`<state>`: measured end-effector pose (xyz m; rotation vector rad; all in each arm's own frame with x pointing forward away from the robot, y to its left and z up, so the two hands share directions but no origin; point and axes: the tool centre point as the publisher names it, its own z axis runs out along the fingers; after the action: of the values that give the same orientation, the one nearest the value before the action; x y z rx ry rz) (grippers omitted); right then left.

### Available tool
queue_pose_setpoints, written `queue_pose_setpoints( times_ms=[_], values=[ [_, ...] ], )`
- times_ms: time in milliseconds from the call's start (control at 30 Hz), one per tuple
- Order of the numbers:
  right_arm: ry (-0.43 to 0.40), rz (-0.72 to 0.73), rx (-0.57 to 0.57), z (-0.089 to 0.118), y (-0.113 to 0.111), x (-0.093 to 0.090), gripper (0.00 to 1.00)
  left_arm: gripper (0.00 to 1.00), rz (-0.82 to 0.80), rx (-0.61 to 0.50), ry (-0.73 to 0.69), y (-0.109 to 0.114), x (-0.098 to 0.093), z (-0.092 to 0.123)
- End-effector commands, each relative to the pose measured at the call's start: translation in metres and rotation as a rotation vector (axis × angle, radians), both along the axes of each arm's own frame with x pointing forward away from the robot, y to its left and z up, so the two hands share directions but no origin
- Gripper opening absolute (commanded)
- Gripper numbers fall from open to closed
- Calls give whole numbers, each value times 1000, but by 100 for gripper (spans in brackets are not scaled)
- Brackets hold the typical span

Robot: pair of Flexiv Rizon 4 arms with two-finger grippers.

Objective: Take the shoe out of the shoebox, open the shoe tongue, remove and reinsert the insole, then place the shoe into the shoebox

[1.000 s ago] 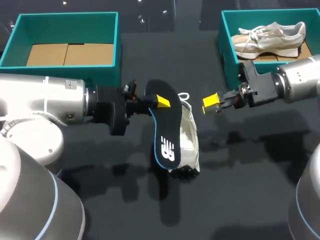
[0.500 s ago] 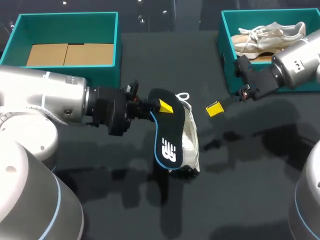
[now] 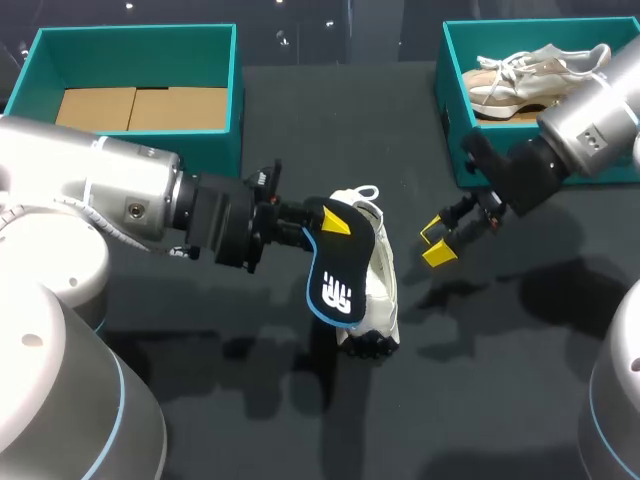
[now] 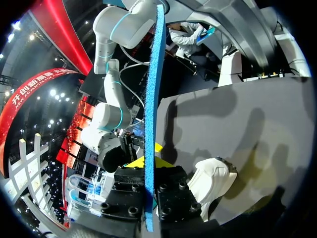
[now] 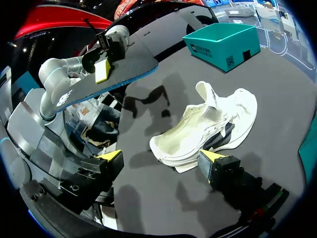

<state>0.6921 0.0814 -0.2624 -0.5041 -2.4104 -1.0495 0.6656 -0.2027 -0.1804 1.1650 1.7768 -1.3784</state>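
A white shoe (image 3: 378, 290) stands upright on the black table, its opening facing up. My left gripper (image 3: 328, 222) is shut on the toe end of a black, blue-edged insole (image 3: 337, 280), which hangs over the shoe. In the left wrist view the insole (image 4: 151, 109) shows edge-on between the fingers, with the shoe (image 4: 213, 181) beside them. My right gripper (image 3: 436, 242) stands open just right of the shoe, touching nothing. In the right wrist view the shoe (image 5: 208, 126) lies just ahead of the open right gripper (image 5: 162, 158), with the insole (image 5: 111, 74) beyond it.
A teal shoebox (image 3: 452, 70) at the back right holds a second pale shoe (image 3: 540, 70). Another teal shoebox (image 3: 130, 45) at the back left shows only its cardboard floor. The teal shoebox (image 5: 223, 42) also shows beyond the shoe in the right wrist view.
My right gripper has swung down and turned towards the shoe's right side. My left gripper has shifted slightly right, tilting the insole over the shoe.
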Motion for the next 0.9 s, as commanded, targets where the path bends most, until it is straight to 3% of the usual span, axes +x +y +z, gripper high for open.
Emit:
queue_pose_setpoints(
  times_ms=[33, 100, 200, 300, 700, 900],
  values=[
    [-102, 26, -23, -6, 0, -1, 100, 0, -10, -21, 47, -4, -6, -3],
    [-202, 56, -49, -17, -1, -2, 100, 0, -18, -35, 98, -6, -12, -7],
    [-283, 151, -61, -33, 0, -2, 100, 0, -25, -58, 200, -9, -18, -11],
    [-286, 220, -71, -52, -1, 2, 100, 0, -49, -51, 256, -12, -20, -15],
    [-286, 220, -71, -52, -1, 2, 100, 0, -53, -51, 274, -18, -22, -21],
    [-477, 204, -108, -72, -6, 10, 100, 0, -29, -77, 338, -25, -22, -41]
  ],
)
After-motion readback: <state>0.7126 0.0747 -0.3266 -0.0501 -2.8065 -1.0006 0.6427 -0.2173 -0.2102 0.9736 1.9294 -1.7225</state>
